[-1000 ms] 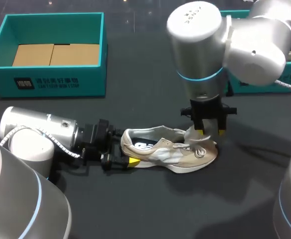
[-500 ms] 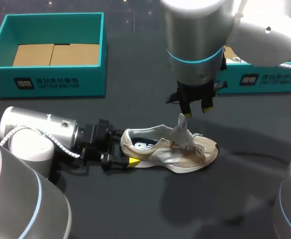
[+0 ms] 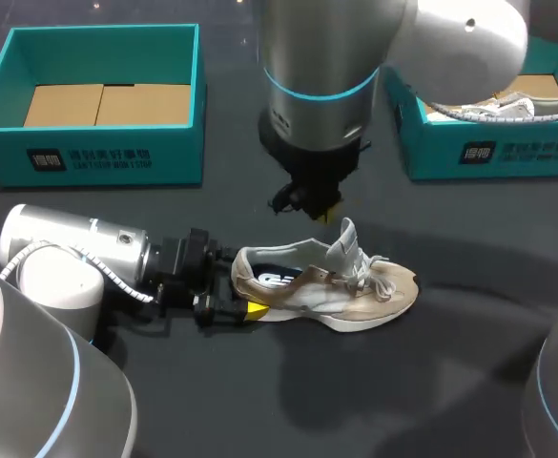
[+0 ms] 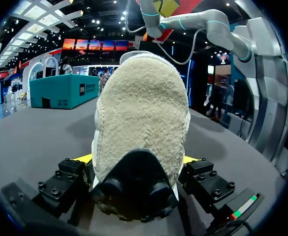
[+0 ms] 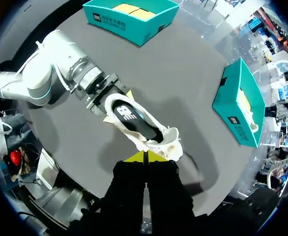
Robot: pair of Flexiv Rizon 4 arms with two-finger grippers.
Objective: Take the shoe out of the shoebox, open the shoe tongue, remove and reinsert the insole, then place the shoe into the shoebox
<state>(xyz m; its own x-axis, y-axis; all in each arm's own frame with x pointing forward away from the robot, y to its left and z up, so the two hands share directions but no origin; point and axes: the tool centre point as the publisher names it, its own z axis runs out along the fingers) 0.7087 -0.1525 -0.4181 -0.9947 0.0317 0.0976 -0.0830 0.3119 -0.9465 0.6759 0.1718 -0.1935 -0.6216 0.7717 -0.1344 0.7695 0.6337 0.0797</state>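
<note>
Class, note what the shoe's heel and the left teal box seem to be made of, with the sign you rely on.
Heel: likely suede or fleece, matte; its surface is nappy and fuzzy. Box: probably printed cardboard, matte; thin flat walls, with brown card inside.

left arm: lay low and level, reaching in from the left | left gripper: fingers clamped on both sides of the shoe heel | right arm: hung upright over mid-table | right gripper: pointed down, yellow tips pressed together, empty
</note>
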